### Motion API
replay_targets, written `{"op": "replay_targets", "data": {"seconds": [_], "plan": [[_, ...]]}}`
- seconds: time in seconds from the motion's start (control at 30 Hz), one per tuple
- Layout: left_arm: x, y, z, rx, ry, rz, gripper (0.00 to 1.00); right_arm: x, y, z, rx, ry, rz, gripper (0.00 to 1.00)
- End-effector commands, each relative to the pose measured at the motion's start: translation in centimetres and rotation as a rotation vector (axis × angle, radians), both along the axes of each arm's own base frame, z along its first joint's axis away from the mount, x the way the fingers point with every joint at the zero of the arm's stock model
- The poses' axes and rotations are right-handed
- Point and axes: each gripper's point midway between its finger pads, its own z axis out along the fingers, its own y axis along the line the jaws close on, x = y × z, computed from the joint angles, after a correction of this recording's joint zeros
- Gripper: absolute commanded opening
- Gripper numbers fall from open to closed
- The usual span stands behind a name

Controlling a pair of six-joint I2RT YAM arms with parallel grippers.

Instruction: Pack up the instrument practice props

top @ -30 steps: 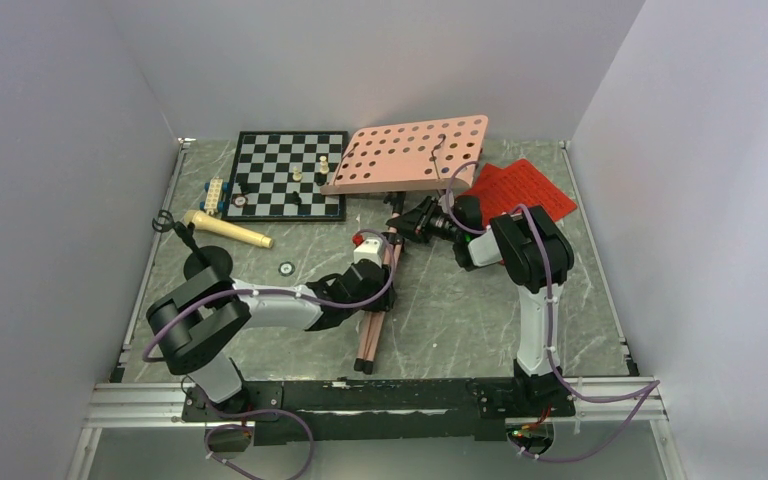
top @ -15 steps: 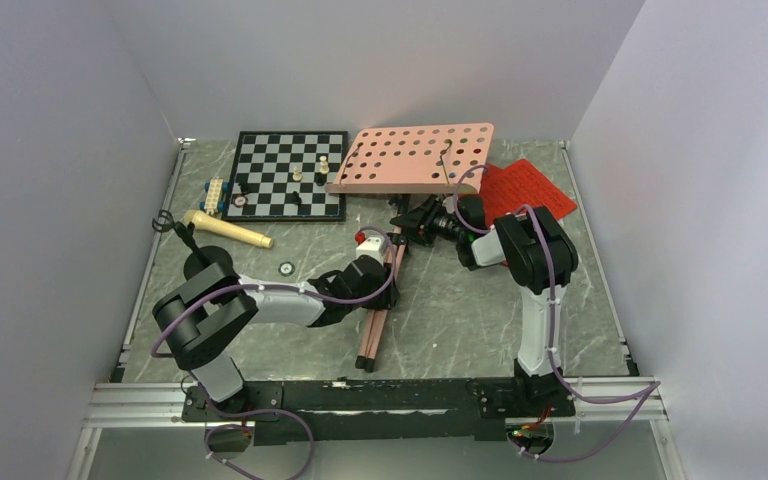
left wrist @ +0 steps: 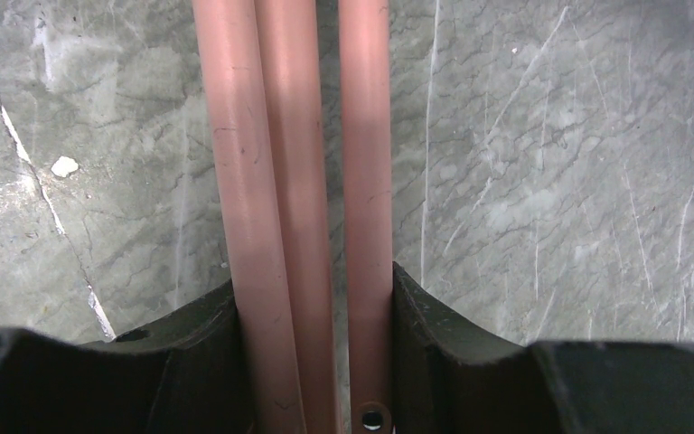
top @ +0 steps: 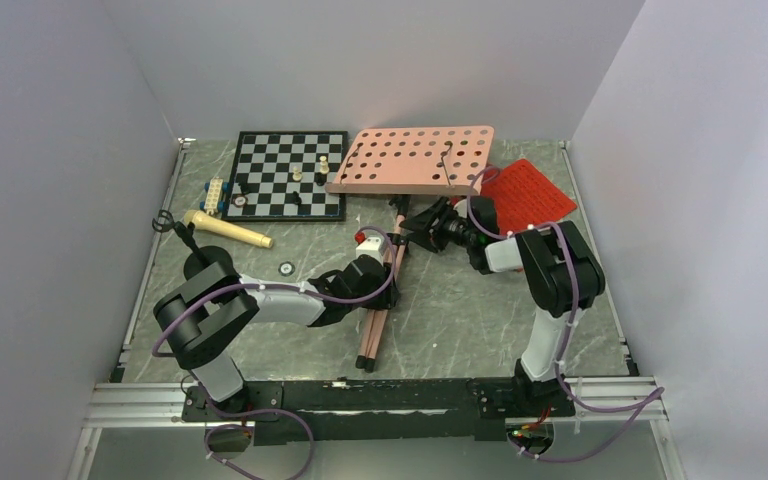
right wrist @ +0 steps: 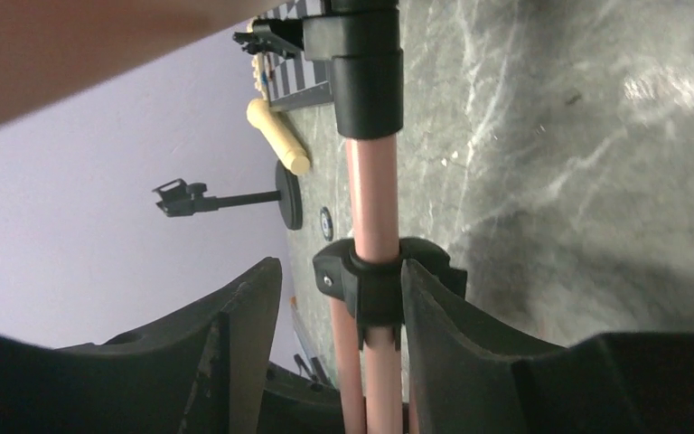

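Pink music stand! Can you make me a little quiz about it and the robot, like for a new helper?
1. True or false: the legs of the pink music stand are spread wide apart.
2. In the top view, on which side of the stand do the red pages lie? A) left B) right C) under its legs
3. Short answer: what are the left arm's jaws clamped on?
Key: 1 false, they lie bundled together. 2 B. 3 The stand's legs.
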Motion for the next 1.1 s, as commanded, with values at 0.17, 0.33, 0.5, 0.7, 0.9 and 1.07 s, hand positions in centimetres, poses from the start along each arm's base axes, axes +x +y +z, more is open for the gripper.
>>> {"op": "replay_targets", "data": {"seconds": [0.17, 0.33, 0.5, 0.7, 0.9, 1.07], "plan": [[3.8, 2.1, -0.1, 0.04, -0.113, 0.131, 0.0, -3.5, -3.1, -0.8, -0.231, -0.066, -0.026, 0.56], [3.8, 2.0, -0.2, 0.033, -0.111, 0.125, 0.0, -6.3, -5.3, -1.4, -0.361, -0.06, -0.043, 0.56], [4.0, 1.8, -0.2, 0.036, -0.111, 0.127, 0.0, -8.3, -6.6, -0.5, -0.446, -0.086, -0.026, 0.56], [3.8, 0.9, -0.9, 0.026, -0.083, 0.097, 0.0, -10.5, -7.6, 0.1, -0.522, -0.116, -0.018, 0.57], [3.4, 0.6, -0.8, 0.013, -0.079, 0.069, 0.0, -12.9, -7.9, 2.6, -0.615, -0.262, -0.016, 0.57], [3.1, 0.8, 0.9, -0.027, -0.109, 0.063, 0.3, -14.2, -8.2, 3.8, -0.631, -0.313, -0.009, 0.57]]}}
